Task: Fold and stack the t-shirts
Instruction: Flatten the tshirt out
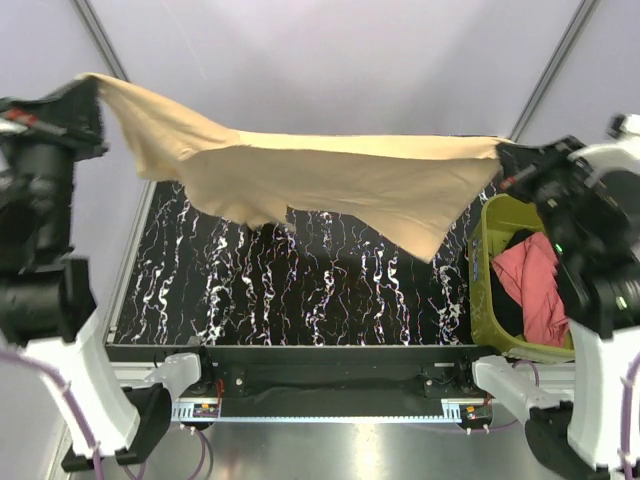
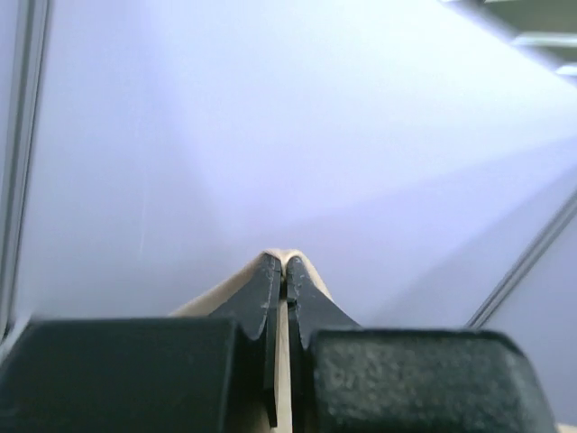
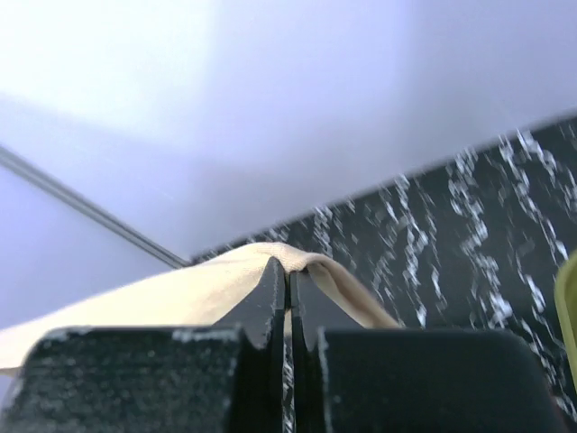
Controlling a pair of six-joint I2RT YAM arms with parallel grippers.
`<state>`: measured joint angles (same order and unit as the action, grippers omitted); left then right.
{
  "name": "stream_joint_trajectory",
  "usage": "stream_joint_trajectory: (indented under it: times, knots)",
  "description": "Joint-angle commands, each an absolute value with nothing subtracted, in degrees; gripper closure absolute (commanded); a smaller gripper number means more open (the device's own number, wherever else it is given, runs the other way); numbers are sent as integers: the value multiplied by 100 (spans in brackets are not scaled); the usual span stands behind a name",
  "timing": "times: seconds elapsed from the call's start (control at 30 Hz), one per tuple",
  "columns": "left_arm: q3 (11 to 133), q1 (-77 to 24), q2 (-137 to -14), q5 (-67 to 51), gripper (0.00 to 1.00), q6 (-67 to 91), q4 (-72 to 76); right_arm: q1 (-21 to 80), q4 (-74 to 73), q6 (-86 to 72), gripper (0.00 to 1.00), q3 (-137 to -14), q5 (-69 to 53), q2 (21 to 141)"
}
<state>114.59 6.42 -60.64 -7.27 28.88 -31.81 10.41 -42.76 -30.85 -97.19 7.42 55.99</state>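
Observation:
A tan-beige t-shirt [image 1: 330, 180] hangs stretched in the air above the black marbled table [image 1: 300, 290], held at two corners. My left gripper [image 1: 92, 85] is raised at the upper left and shut on one corner of it; the cloth [image 2: 284, 257] peeks over its fingertips [image 2: 284, 271]. At the right, my right gripper [image 1: 503, 152] is shut on the other corner, with a fold of the cloth [image 3: 207, 284] draped over its fingertips [image 3: 289, 275]. A salmon-red t-shirt [image 1: 535, 285] lies crumpled in the olive-green bin [image 1: 487, 290].
The olive-green bin stands at the table's right edge, under my right arm, with a dark garment [image 1: 520, 240] in it too. Grey walls with metal frame bars [image 1: 100, 35] enclose the back. The arm bases [image 1: 150, 400] sit at the near edge.

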Motion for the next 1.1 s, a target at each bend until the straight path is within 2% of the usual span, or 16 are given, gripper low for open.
stream_joint_trajectory:
  times: [0.0, 0.17, 0.33, 0.53, 0.73, 0.87, 0.93, 1.07]
  knots:
    - [12426, 642, -5828, -782, 100, 3111, -2444, 1020, -3973, -2742, 100, -10107, 580, 5143]
    - [12682, 642, -5494, -625, 100, 3269, -2232, 1020, -4043, -2891, 100, -10002, 448, 4370]
    - [12674, 642, -5537, -659, 100, 3375, -2215, 1020, -4262, -3155, 100, -9818, 360, 4157]
    - [11367, 642, -5765, -642, 100, 3235, -2048, 1028, -4193, -3296, 100, -8897, 878, 4446]
    - [9567, 642, -6572, -598, 100, 3085, -1452, 1020, -2727, -3077, 100, -7763, 1195, 5395]
    - [8940, 633, -7530, -580, 100, 3129, -739, 1020, -1430, -2726, 100, -7323, 1512, 6500]
    - [8869, 580, -8292, -598, 100, 2980, -379, 1011, -899, -2427, 100, -7015, 1756, 6923]
    - [9122, 501, -9709, -500, 100, 2909, 96, 862, -108, -2224, 100, -7259, 1907, 8756]
